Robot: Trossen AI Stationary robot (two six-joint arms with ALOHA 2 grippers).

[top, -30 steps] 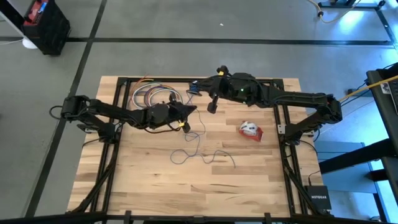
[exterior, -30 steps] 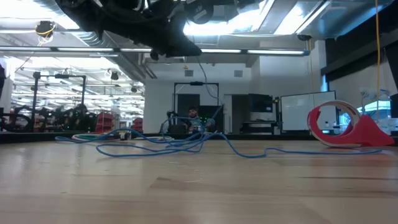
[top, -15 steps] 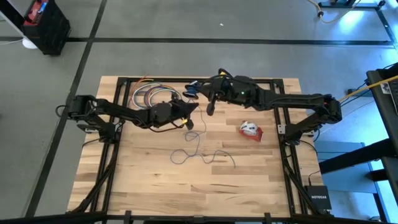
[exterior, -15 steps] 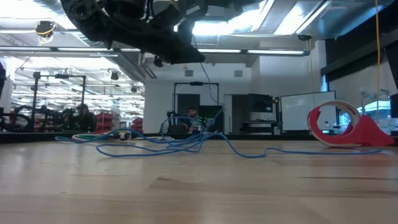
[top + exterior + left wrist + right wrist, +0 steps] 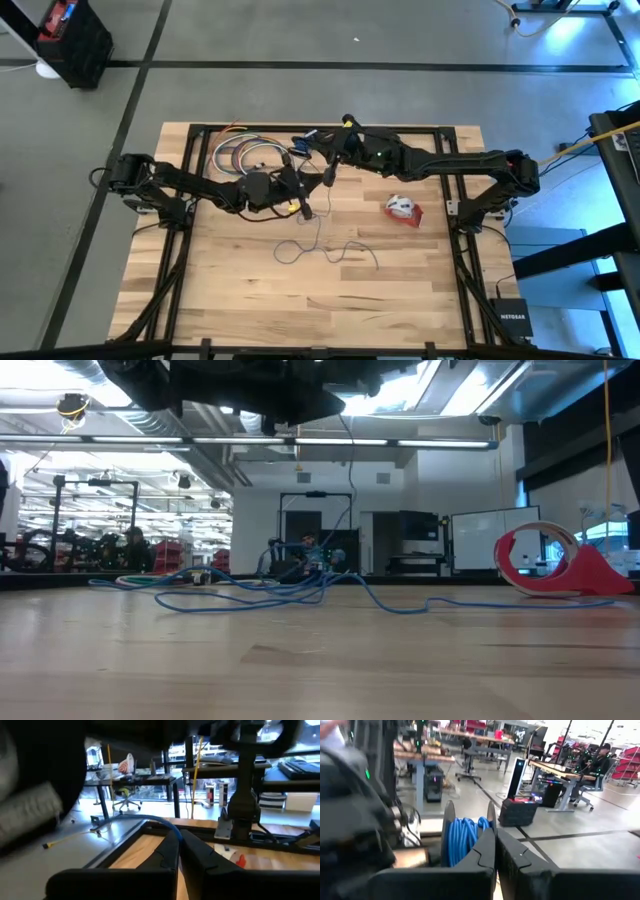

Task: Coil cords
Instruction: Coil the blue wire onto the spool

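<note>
- Here, nearest you on the wooden table [image 5: 250, 290], the loose blue cord [image 5: 325, 247] squiggles across the middle boards; in the low view it lies slack on the top [image 5: 290, 592].
- The red tape dispenser [image 5: 404, 209] sits to the right of that cord, well apart from it.
- Your left gripper [image 5: 303, 206] hangs above the cord's upper end, its fingers pressed together with the blue cord [image 5: 150, 821] pinched between them.
- Your right gripper [image 5: 327, 172] sits just behind the left one, fingers together, clamped on the blue coil [image 5: 465, 838] wound between two dark discs.
- Farthest back, a bundle of coloured wires [image 5: 245, 155] lies by the table's far edge.
</note>
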